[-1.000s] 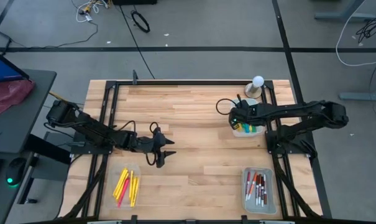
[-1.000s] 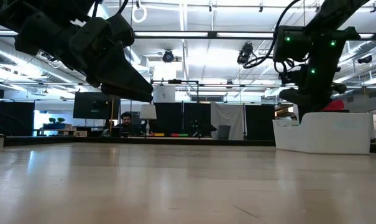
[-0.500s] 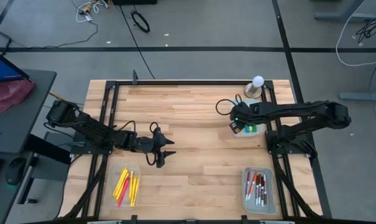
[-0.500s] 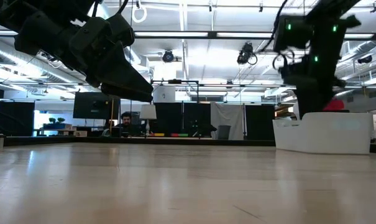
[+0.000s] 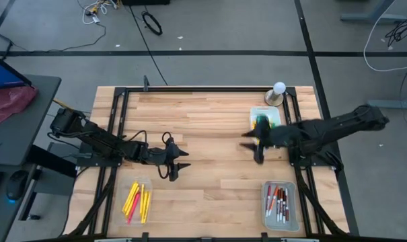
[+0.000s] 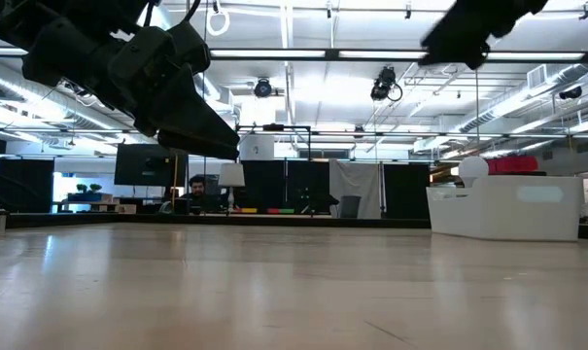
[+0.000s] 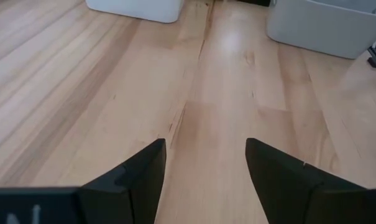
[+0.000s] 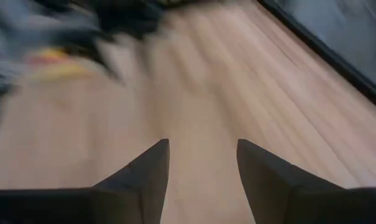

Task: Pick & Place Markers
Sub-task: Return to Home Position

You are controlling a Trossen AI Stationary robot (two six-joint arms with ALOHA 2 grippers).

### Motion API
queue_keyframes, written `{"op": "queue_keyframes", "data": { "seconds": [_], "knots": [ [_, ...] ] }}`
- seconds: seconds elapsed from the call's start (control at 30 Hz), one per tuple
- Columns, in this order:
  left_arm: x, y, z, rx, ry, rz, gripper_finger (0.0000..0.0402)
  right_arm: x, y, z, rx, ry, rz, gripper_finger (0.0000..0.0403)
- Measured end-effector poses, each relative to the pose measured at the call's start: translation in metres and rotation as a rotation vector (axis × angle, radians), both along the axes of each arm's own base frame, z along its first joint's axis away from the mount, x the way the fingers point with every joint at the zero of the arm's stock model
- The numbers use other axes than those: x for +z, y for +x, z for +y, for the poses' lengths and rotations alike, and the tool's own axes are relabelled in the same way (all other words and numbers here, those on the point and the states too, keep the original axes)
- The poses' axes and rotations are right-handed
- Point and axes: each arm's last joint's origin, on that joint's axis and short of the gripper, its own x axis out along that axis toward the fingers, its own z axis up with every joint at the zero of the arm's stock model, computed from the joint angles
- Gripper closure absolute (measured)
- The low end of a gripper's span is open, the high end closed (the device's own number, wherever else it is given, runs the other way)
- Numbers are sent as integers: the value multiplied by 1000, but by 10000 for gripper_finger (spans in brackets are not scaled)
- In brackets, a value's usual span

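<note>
We see the right tool (image 5: 255, 149) swung clear of the white bin (image 5: 266, 115), jaws apart and empty. That arm is still moving. The left tool (image 5: 178, 163) waits over the worktop (image 5: 210, 121), near left, jaws apart.

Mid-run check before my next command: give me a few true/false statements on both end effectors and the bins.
1. The right end effector is open and holds nothing. True.
2. The left end effector grips a yellow marker. False: it is open and empty, over the bare wood of the table.
3. The yellow markers lie in the clear tray on the left arm's side. True.
4. The right end effector is down inside the white bin. False: it is off the bin, over the table beside it.
5. The gray tray holds only yellow markers. False: it holds white markers with red and dark caps.
</note>
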Motion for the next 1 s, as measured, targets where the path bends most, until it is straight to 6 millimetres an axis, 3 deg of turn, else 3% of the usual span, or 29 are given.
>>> {"op": "queue_keyframes", "data": {
  "seconds": [0.1,0.2,0.37,0.63,1.0],
  "knots": [
    [0,0,1,18,8,-2,175,-10,2,19,161,-48,-191,217],
    [0,0,1,28,0,-5,174,-23,-3,26,259,-116,-275,225],
    [0,0,1,28,0,-4,174,-36,-29,8,213,-106,-295,255],
    [0,0,2,75,26,-10,174,-47,-76,-16,215,109,-473,299],
    [0,0,3,98,29,-14,175,-89,-84,-21,306,197,-613,335]
  ]
}}
